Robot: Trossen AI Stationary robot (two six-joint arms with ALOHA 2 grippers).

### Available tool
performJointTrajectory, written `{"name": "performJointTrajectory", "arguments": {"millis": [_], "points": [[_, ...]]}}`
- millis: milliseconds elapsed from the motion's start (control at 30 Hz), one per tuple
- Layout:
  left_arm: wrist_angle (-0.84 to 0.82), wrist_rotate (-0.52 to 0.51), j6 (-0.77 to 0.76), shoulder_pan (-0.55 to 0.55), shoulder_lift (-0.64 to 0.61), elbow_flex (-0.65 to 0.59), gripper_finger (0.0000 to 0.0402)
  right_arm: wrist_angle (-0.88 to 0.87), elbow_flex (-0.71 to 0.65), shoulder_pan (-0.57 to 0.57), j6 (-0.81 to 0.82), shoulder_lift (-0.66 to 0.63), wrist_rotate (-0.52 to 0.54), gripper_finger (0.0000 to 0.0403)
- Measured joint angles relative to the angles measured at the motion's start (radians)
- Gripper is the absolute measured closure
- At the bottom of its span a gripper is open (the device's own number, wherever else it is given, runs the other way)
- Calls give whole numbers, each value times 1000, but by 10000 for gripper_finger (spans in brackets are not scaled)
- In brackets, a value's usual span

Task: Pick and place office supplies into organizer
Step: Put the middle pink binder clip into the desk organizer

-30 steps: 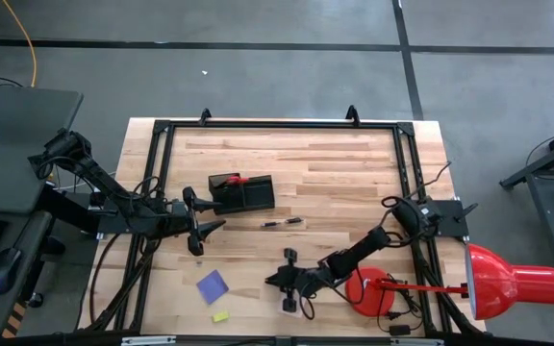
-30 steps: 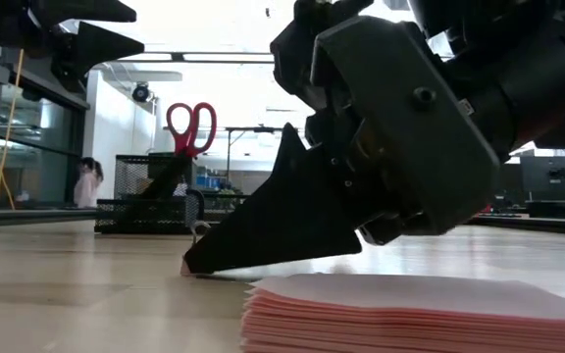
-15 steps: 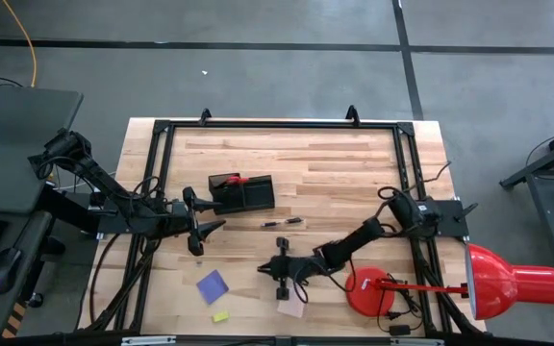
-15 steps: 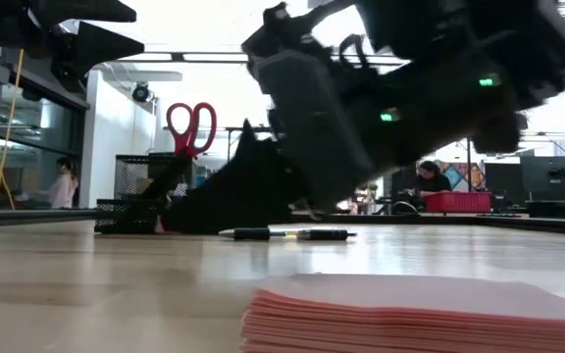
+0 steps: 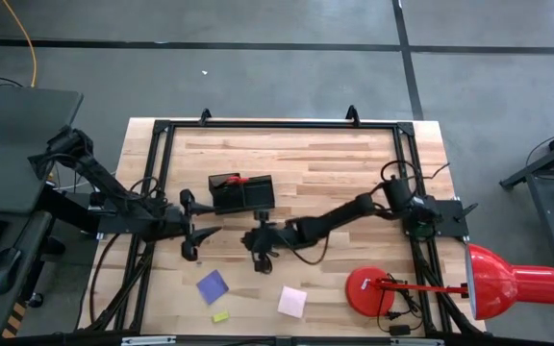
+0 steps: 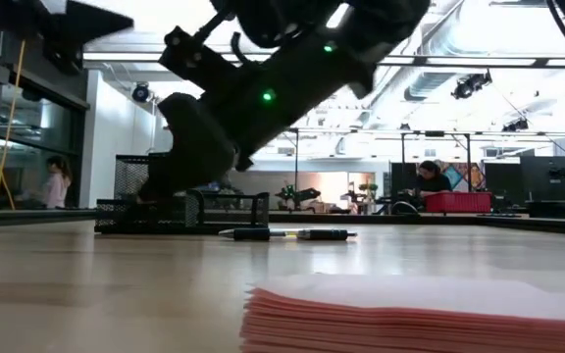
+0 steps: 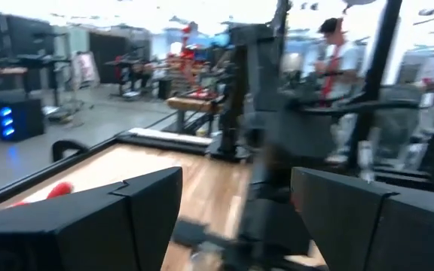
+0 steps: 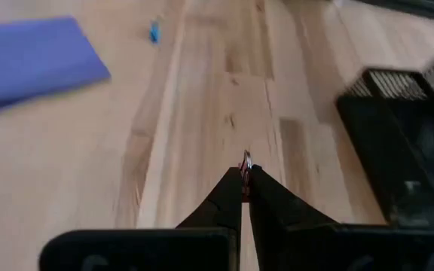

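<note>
Right end effector (image 5: 257, 240) is stretched toward the tabletop's middle, fingers pressed together; left end effector (image 5: 200, 242) hovers with fingers parted.

The right arm (image 6: 263, 88) hides the organizer's (image 6: 126, 211) scissors in the low view only.

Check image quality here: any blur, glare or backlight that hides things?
Left wrist view: smeared by motion blur, only the left gripper fingers read. Low view: bright ceiling backlight turns the right arm and organizer into silhouettes; the pink pad up close is soft. Right wrist view: blue pad slightly blurred. High view: even and clear.
</note>
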Motion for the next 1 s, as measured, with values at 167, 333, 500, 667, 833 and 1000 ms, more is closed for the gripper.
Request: {"name": "performJointTrajectory", "arguments": {"millis": [167, 333, 500, 667, 833, 1000], "points": [[60, -3, 102, -119, -40, 0, 163, -2, 36, -77, -40, -2, -146, 402], [108, -2, 172, -204, -54, 0, 163, -63, 93, -143, -80, -2, -152, 402], [120, -4, 202, -226, -55, 0, 163, -151, 174, -185, -83, -2, -137, 402], [125, -4, 205, -225, -54, 0, 163, -166, 187, -218, -81, -2, -135, 403], [129, -5, 205, -225, -54, 0, 163, -198, 186, -255, -49, -2, -173, 403], [128, -5, 206, -225, -54, 0, 163, -183, 186, -260, -54, -1, -182, 403]]}}
